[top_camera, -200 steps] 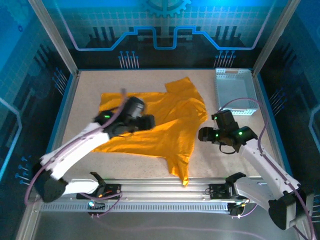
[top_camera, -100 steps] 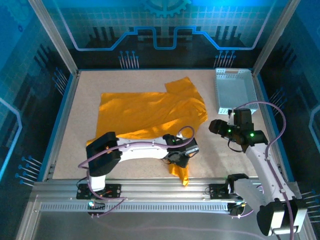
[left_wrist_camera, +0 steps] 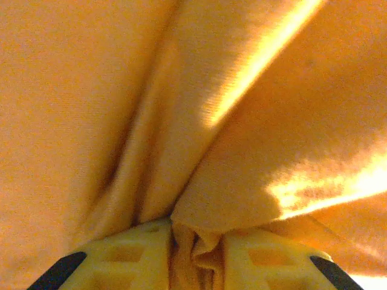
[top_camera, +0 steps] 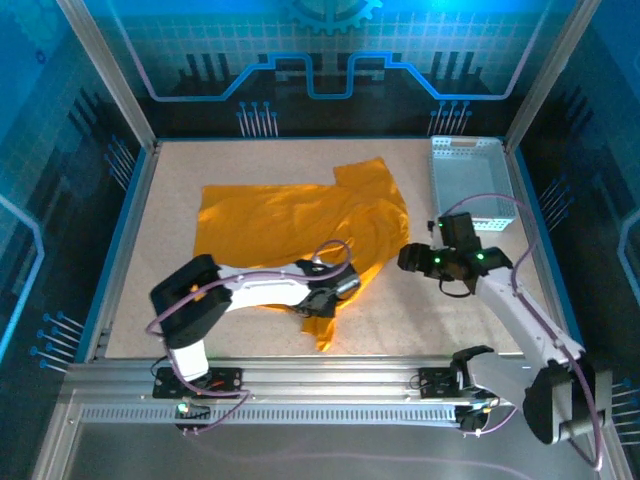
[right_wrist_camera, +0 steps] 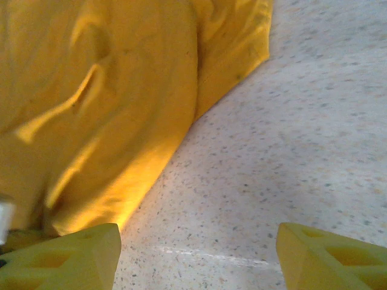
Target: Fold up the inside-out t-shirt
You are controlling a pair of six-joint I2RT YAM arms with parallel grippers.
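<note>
Speckled surface (top_camera: 200,165) is recorded beneath an orange-yellow t-shirt (top_camera: 290,225), which is spread left of centre with its near edge bunched. A pale basket (top_camera: 465,170) is noted at far right. Left fingers (left_wrist_camera: 139,257) are clamped on a pinched t-shirt fold. Right fingers (right_wrist_camera: 66,254) are held apart, empty, just beside the t-shirt's right edge.

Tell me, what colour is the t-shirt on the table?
Plain orange-yellow, with no print. The t-shirt shows best in the top external view.
</note>
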